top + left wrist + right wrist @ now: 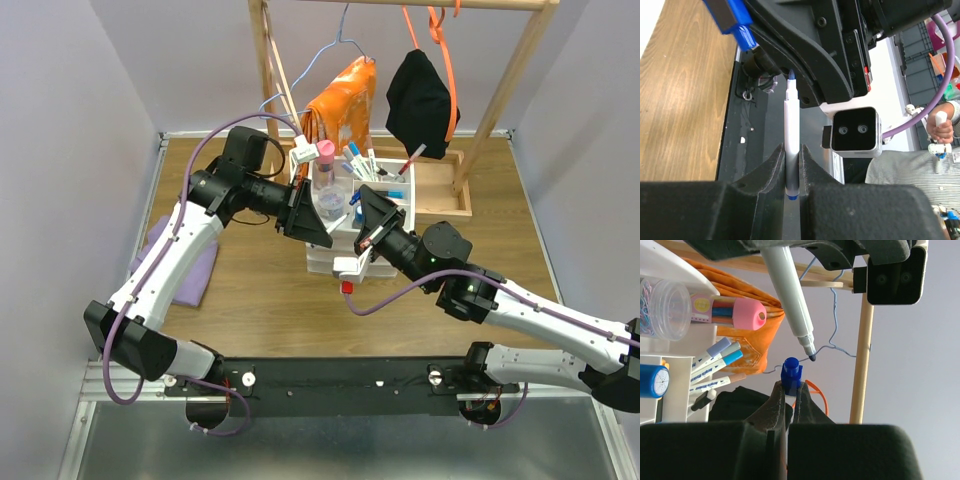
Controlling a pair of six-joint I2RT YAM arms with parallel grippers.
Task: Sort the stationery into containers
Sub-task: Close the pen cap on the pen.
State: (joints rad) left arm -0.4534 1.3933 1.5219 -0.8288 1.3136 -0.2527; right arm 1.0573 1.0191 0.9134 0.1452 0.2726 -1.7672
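**Marker and cap at the tray.** The marker (791,130), white-barrelled with a bare dark-blue tip, was clamped near its rear end between the narrow-set fingers of the left gripper (792,159). It pointed toward the right gripper (789,390). The right gripper was closed on a blue cap (791,372). In the right wrist view the tip lay just beside the cap's top, apart from it.

In the top view both grippers met at the near side of the tray (408,212), above the drawer unit (322,262) on the table (250,300). The tray compartments held several pens (715,365) standing together, a pink-capped bottle (747,314), a clear jar (665,307) of paper clips and a blue-capped bottle (652,381).

Behind the tray stood a wooden rack (500,90) with an orange garment (345,100) and a black garment (420,100) hanging from it. A purple cloth (195,275) lay on the table under the left arm, well apart from the tray.
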